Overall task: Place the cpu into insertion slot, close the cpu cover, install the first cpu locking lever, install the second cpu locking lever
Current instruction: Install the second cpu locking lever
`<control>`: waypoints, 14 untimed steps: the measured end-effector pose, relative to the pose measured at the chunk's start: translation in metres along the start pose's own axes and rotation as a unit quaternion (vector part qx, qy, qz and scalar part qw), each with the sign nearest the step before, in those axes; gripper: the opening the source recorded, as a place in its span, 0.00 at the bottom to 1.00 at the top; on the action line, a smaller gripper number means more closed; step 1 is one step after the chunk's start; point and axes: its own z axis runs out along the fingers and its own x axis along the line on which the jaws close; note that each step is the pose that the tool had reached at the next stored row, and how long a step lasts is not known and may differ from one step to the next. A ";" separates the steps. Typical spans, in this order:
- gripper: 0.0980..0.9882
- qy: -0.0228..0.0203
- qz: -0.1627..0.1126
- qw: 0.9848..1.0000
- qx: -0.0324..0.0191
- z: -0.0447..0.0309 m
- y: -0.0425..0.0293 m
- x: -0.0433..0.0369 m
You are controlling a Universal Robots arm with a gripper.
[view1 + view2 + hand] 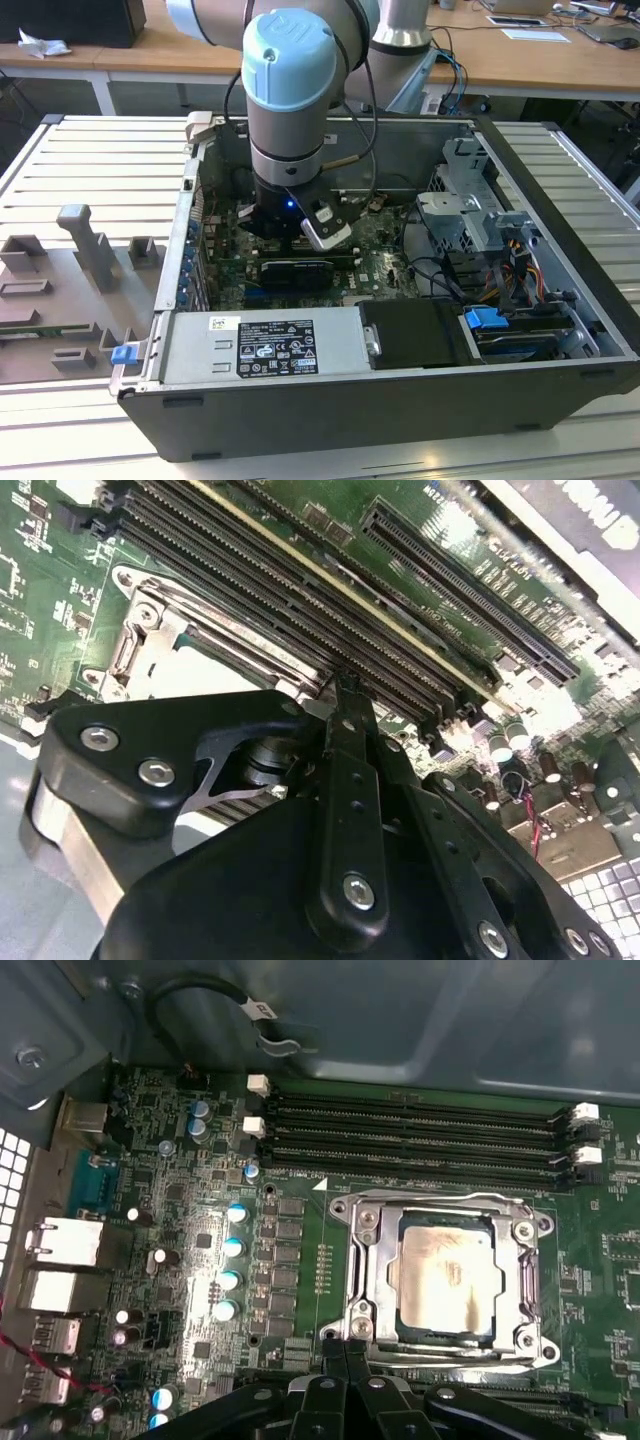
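Silvery-beige metal marks the cpu (446, 1282), lying flat inside the insertion slot (365, 1305), and the cpu cover (440, 1203) appears to be down around it, its cut-out centre framing the chip's face. A thin wire lever seems to run along the frame's edge, though whether either locking lever is latched cannot be told from this angle.

Just short of the socket, the tool (345, 1355) comes in low from the side opposite the memory slots (420, 1130). Its two slim black fingers (332, 1348) are pressed together with nothing between them, and their tips sit right at the socket frame's near corner, touching it or just shy of it. So the task's hardware lies straight ahead of the tool, with the chip's face a little off to one side of the fingertip line.

In the second wrist view the same closed tool (345, 695) points at the long black memory slots (300, 600), whose long axis runs across the direction the fingers point, while the socket's silver frame (150, 630) lies close beside the tip.

From the exterior view, the arm's wrist (295, 150) reaches down into the open computer case (330, 420), which rests on the slatted surface (90, 170), working over the green motherboard (385, 265) toward the exterior view's left of the grey drive cage (470, 215).
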 end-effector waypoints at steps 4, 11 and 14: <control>0.01 0.000 0.000 1.000 -0.007 0.0028 -0.0007 0.0011; 0.01 -0.001 -0.001 1.000 -0.015 0.0004 0.0003 0.0039; 0.01 -0.001 -0.001 1.000 -0.014 -0.0059 0.0016 0.0039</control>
